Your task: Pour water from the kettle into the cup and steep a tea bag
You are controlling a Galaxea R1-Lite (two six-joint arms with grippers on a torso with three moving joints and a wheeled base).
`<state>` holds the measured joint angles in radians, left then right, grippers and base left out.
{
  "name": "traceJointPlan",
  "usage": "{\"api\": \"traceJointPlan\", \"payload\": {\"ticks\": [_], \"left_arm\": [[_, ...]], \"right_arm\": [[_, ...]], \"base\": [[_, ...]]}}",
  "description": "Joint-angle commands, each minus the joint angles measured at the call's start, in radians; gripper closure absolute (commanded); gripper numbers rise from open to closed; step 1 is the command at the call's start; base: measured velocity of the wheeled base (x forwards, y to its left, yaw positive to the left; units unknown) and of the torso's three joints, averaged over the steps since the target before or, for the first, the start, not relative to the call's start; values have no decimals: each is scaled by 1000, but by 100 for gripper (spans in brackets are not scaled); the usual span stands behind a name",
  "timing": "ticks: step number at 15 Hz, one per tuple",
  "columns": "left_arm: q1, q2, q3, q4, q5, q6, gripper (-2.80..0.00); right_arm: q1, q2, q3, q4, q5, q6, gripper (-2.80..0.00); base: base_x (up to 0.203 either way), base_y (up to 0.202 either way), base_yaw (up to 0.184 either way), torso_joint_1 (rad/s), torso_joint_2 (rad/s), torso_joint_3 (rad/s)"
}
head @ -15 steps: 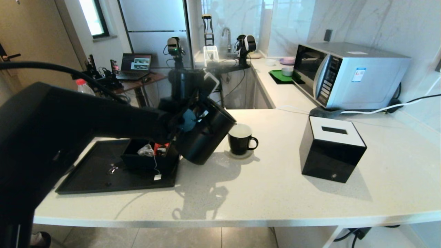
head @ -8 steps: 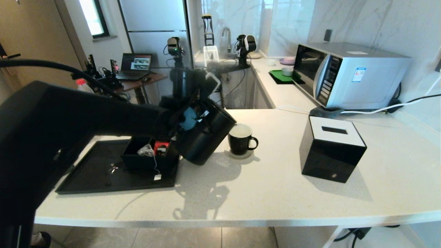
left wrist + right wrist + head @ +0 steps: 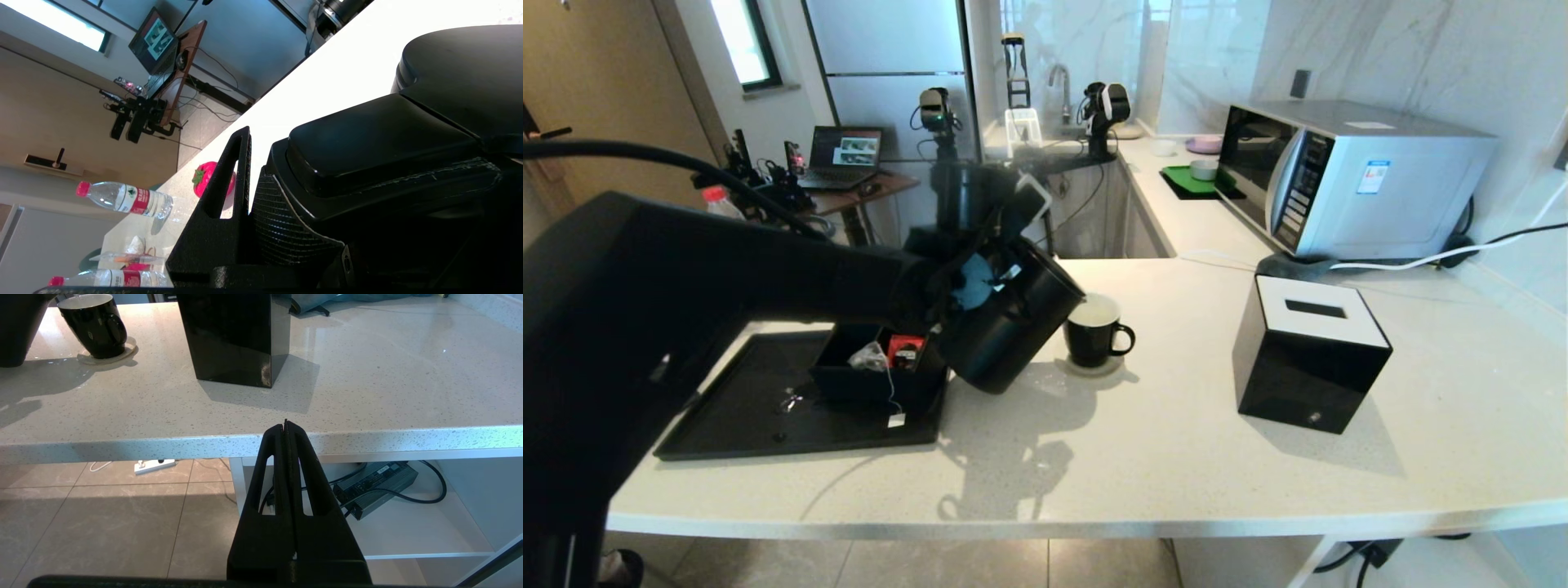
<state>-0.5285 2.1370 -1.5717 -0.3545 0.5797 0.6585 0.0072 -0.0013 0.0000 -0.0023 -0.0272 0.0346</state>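
Observation:
The black kettle hangs tilted over the counter, its spout end leaning toward the rim of the cup. My left gripper is shut on the kettle's handle; one finger shows beside it. The black cup with a white inside stands on a round coaster and also shows in the right wrist view. The tea bag lies in a small black box on the tray, with its string and tag hanging out. My right gripper is shut and empty, low in front of the counter edge.
A black tray lies at the left with a red packet in its box. A black tissue box stands right of the cup, with a microwave behind it. Red-capped bottles and a red strawberry sit on the counter.
The kettle has shifted very slightly toward the cup in my left gripper. The right arm has not moved.

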Motion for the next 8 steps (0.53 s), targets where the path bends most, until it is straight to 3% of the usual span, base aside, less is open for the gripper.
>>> {"api": "traceJointPlan", "payload": {"ticks": [1, 8], "left_arm": [[-1, 0, 1, -1, 3, 4, 0], [-2, -5, -21, 28, 5, 7, 0]], "right_arm": [[0, 1, 0, -1, 0, 1, 0], [0, 1, 0, -1, 0, 1, 0]], "base": [[0, 0, 0, 0, 0, 0], [0, 0, 0, 0, 0, 0]]}}
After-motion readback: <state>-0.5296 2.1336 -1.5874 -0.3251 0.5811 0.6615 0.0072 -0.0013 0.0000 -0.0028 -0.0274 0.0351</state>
